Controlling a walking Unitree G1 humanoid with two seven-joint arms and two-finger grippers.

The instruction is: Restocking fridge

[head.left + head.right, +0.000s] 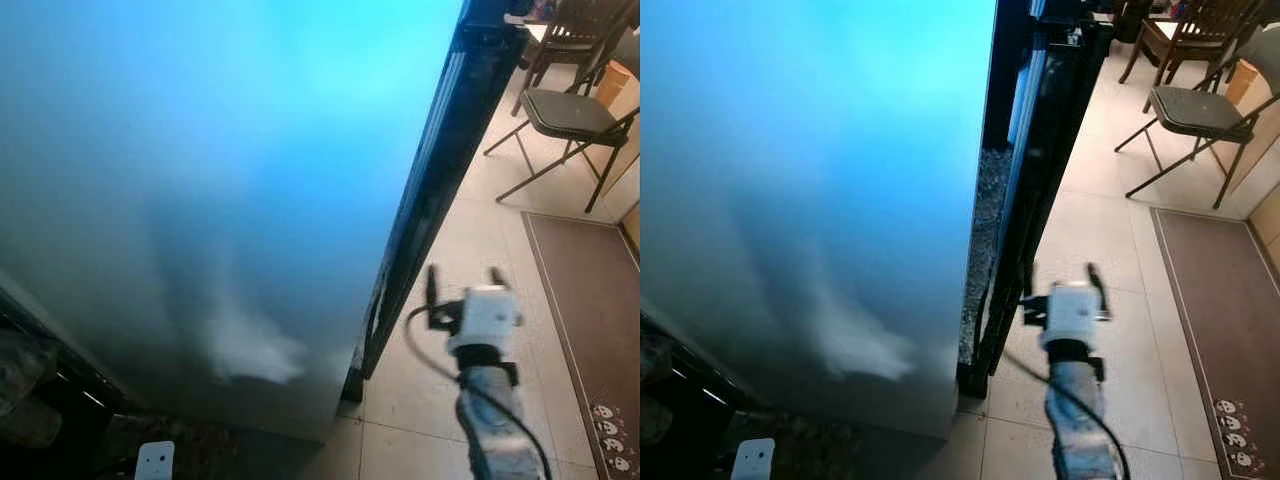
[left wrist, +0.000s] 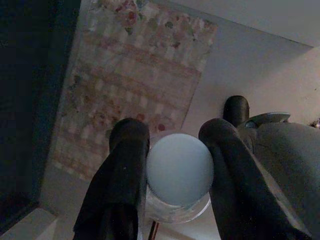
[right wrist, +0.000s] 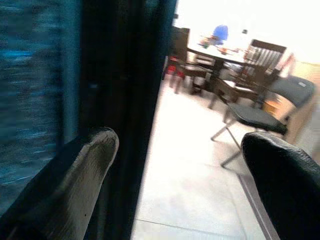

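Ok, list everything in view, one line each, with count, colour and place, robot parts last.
fridge door: one, pale blue-grey, fills the robot's left and centre.
door edge: one, black, running along the door's right side.
folding chair: one, dark seat, on the tiled floor far right.
wooden chairs: at least two, dark brown, at a table beyond.
rug: one, brown, on the floor at right.
patterned mat: one, multicoloured, seen from the left wrist.
bottle: one, clear with pale cap, in the left gripper.
right gripper: open, beside the door edge.
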